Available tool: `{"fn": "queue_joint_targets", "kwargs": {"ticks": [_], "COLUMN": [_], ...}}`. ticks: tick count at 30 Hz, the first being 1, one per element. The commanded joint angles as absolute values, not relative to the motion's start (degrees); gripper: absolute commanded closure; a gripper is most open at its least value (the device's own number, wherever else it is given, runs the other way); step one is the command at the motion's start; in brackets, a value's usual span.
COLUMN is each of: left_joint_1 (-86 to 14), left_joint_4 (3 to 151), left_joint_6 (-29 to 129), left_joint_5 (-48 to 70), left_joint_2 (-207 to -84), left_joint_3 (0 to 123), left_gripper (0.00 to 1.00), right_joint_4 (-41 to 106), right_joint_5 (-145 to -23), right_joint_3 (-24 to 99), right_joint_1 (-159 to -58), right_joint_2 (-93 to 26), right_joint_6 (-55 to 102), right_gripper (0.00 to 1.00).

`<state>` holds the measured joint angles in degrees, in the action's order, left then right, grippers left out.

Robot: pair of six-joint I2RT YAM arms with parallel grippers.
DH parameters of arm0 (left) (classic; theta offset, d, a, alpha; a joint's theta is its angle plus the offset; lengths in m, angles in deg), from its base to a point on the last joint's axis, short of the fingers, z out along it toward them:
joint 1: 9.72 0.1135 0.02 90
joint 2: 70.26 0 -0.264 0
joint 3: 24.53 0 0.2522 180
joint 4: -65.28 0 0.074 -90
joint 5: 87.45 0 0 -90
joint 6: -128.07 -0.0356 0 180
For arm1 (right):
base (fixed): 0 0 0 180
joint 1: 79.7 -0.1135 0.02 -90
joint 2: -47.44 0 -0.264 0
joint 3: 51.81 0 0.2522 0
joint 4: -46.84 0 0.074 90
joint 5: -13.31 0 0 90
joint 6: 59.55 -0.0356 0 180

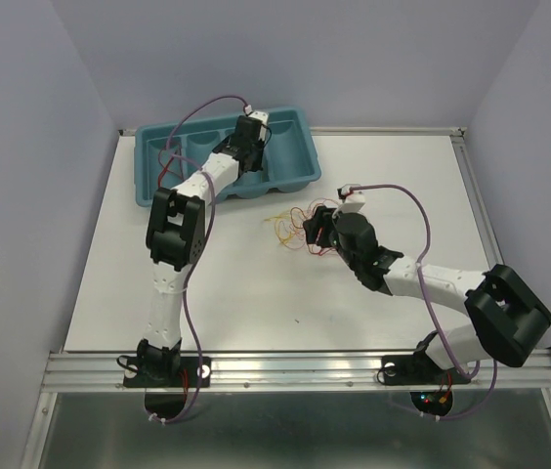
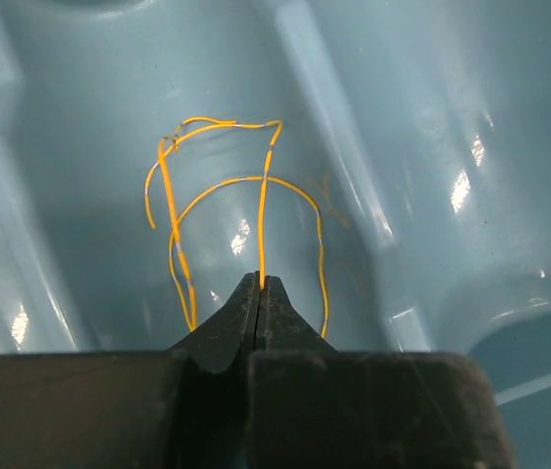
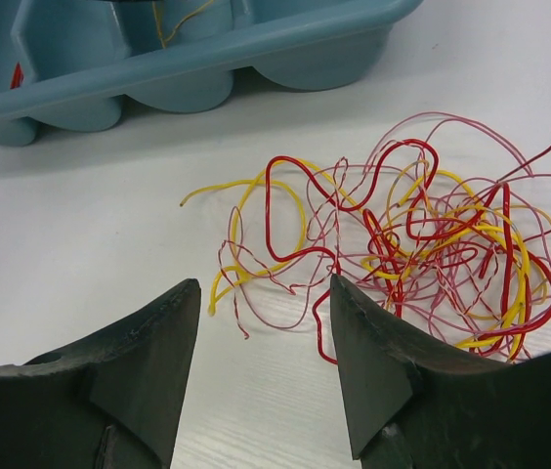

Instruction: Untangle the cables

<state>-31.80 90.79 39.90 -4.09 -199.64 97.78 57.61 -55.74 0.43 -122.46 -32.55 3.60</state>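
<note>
A tangle of thin red, pink and yellow cables lies on the white table, also seen as a small curly heap in the top view. My right gripper hovers open just in front of the tangle's left fringe, nothing between its fingers. My left gripper is shut on a single orange-yellow cable, whose loops hang over a compartment of the teal tray. In the top view the left gripper sits over the tray's middle compartments.
The teal compartment tray stands at the back left of the table, its rounded front wall just beyond the tangle. A red bit shows in a left compartment. Purple arm cords loop above both arms.
</note>
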Motion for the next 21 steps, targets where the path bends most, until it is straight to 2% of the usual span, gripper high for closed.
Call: {"fn": "queue_joint_targets", "kwargs": {"ticks": [1, 2, 3, 5, 7, 17, 21], "left_joint_1": [-32.1, -32.2, -32.2, -32.2, -32.1, -33.6, -34.0], "left_joint_4": [90.9, 90.7, 90.5, 89.1, 88.1, 88.3, 90.0], "left_joint_6": [38.5, 38.4, 38.4, 38.4, 38.4, 29.6, 25.0], "left_joint_5": [-4.6, -5.2, -6.6, -7.3, -7.7, -6.6, 1.3], "left_joint_2": [-197.7, -196.4, -195.6, -192.9, -190.9, -181.2, -177.3], "left_joint_3": [102.4, 102.3, 101.5, 100.1, 97.6, 91.4, 87.9], "left_gripper": [0.89, 0.77, 0.72, 0.44, 0.28, 0.17, 0.14], "right_joint_4": [60.1, 60.1, 60.1, 60.1, 60.1, 59.3, 58.9], "right_joint_5": [-55.8, -55.7, -55.6, -55.6, -55.4, -55.9, -56.3], "right_joint_3": [0.5, 0.5, 0.5, 0.4, 0.4, 1.5, 1.9], "right_joint_1": [-122.2, -122.2, -122.2, -122.2, -122.2, -122.2, -122.2], "right_joint_2": [-32.7, -32.7, -32.6, -32.6, -32.7, -34.3, -34.9], "right_joint_6": [3.1, 3.0, 3.0, 3.0, 3.0, 3.1, 2.9], "right_gripper": [0.39, 0.39, 0.39, 0.39, 0.38, 0.38, 0.38]}}
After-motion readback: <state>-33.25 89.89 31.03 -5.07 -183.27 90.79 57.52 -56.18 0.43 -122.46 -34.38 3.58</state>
